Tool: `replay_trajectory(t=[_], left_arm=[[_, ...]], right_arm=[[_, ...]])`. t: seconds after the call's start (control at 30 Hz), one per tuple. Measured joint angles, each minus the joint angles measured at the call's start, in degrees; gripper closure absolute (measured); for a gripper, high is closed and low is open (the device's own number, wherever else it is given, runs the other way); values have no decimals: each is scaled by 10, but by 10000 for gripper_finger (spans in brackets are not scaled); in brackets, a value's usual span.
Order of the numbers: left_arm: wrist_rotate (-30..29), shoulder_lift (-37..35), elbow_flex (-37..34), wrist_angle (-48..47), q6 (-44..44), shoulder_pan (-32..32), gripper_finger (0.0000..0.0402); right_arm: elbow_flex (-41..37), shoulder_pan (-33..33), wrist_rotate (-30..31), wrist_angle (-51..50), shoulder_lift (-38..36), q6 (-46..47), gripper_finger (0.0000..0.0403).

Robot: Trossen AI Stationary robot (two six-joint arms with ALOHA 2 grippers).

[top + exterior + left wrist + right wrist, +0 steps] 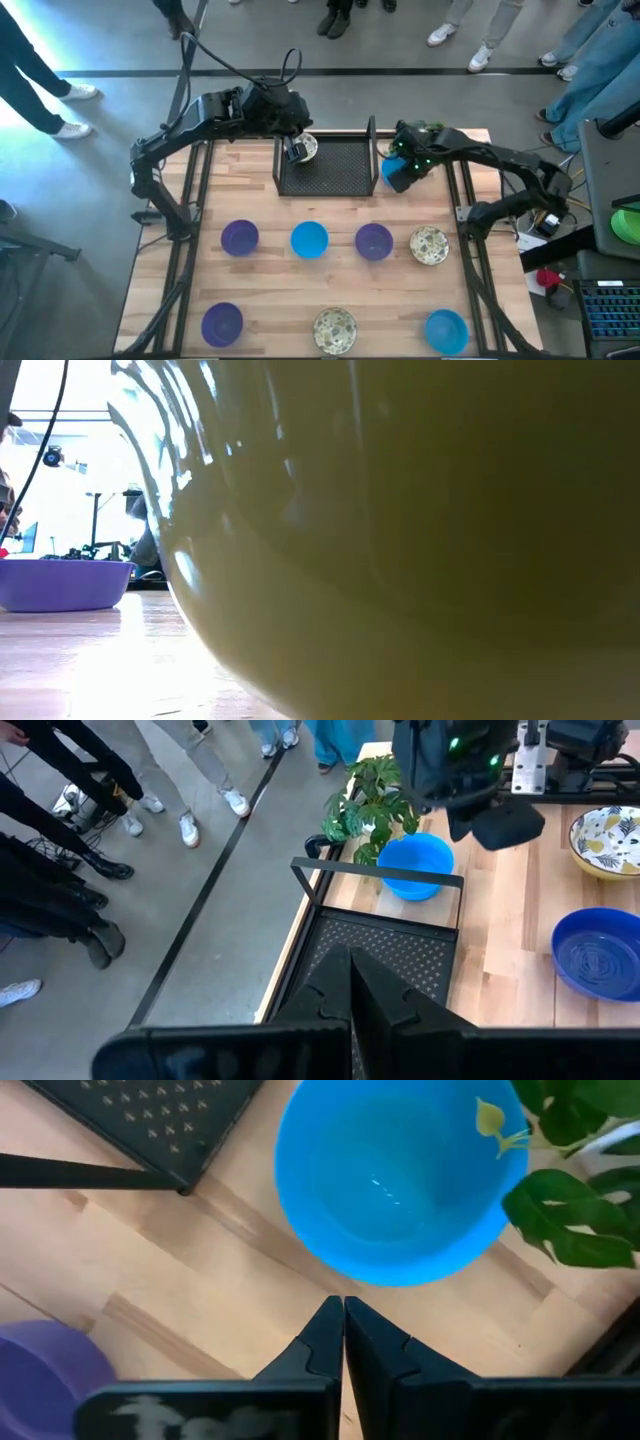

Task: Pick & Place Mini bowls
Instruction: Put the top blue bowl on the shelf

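Fingers pressed together and empty, the right gripper is hovering beside a smooth round blue bowl near the black mesh tray, while seven more bowls are sitting on the wooden table.

Desk: light wood planks. Black mesh tray at far middle edge; blue bowl just right of it, beside a green plant. Middle row, left to right: purple bowl, blue, purple, speckled cream. Near row: purple, speckled, blue.
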Motion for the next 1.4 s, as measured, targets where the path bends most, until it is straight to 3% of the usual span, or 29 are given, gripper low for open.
replay_trajectory(t=[0.23,0.53,0.77,1.4], left_arm=[[0,0,0,0,0,0,402],[0,0,0,0,-4,0,402],[0,0,0,0,-11,0,401],[0,0,0,0,-12,0,401]], right_arm=[[0,0,-13,2,22,-61,331],[-4,0,-33,5,16,-252,268],[-30,0,-52,34,26,-362,263],[-86,0,-38,155,26,-415,266]])
